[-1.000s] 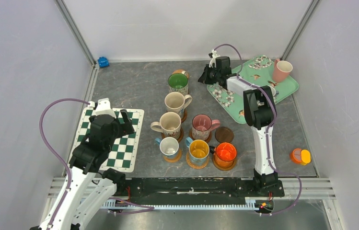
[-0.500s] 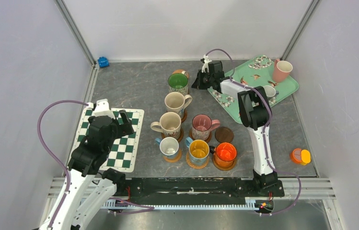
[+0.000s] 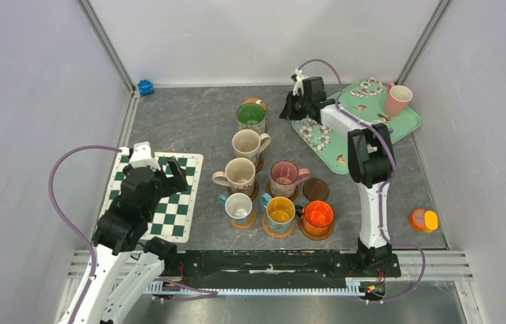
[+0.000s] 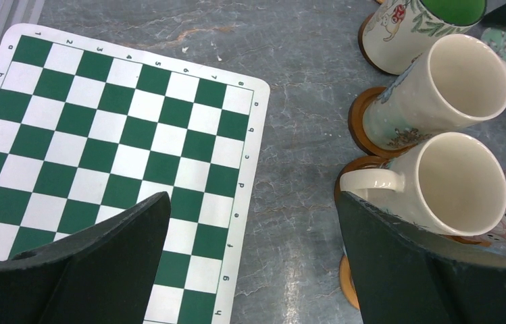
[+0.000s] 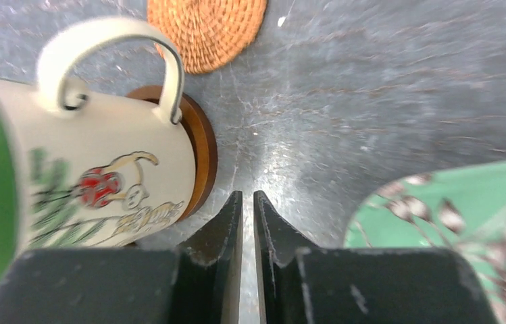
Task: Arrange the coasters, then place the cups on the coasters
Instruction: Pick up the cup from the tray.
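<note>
Grey stone table (image 4: 304, 101), mugs clustered on it, both my hands empty

My left gripper (image 4: 251, 199) hangs over the edge of the checkered mat (image 4: 101, 135), fingers spread wide with nothing between them; two cream mugs (image 4: 466, 182) sit on wooden discs just to its right; my right gripper (image 5: 248, 196) points at bare table between the green-lined mug (image 5: 101, 169) and the floral tray (image 5: 439, 202), fingers all but closed, a thin slit left, gripping nothing; that mug stands on a wooden coaster (image 5: 203, 152), with a woven coaster (image 5: 206, 30) lying bare just beyond; from above, a brown coaster (image 3: 316, 189) lies uncovered beside the pink speckled mug (image 3: 284, 177); a pink cup (image 3: 397, 99) stands on the tray.
</note>
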Action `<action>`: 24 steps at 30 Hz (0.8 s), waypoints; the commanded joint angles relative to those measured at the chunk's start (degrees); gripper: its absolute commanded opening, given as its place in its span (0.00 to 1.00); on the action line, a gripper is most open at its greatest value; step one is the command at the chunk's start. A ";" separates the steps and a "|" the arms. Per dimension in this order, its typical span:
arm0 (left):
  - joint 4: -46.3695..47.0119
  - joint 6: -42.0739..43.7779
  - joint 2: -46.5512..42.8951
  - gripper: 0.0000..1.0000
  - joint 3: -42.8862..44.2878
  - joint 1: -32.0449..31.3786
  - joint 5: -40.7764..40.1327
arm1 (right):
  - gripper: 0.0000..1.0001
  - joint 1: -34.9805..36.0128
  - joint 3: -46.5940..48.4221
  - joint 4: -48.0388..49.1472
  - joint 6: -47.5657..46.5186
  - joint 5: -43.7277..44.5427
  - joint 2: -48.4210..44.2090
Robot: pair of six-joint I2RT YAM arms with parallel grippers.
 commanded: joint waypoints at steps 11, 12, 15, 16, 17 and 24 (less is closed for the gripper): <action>2.83 1.55 -1.68 1.00 -0.52 -0.19 5.26 | 0.31 -11.47 -1.14 -10.87 -10.50 21.12 -24.26; 2.83 1.55 -1.87 1.00 -0.51 -0.19 5.22 | 0.31 -12.28 -0.63 -12.20 -10.98 23.20 -24.64; 2.91 1.30 -2.70 1.00 -0.75 -0.18 4.70 | 0.34 -14.50 1.12 -17.41 -11.41 29.77 -25.05; 3.05 1.22 -2.97 1.00 -0.86 -0.23 4.57 | 0.35 -15.34 1.32 -18.99 -11.38 31.08 -25.17; 3.09 1.19 -3.18 1.00 -0.87 -0.20 4.56 | 0.36 -16.32 1.51 -19.97 -11.21 31.87 -25.26; 3.24 1.28 -2.71 1.00 -0.78 -0.23 5.08 | 0.45 -22.10 -0.42 -23.52 -10.23 35.68 -26.73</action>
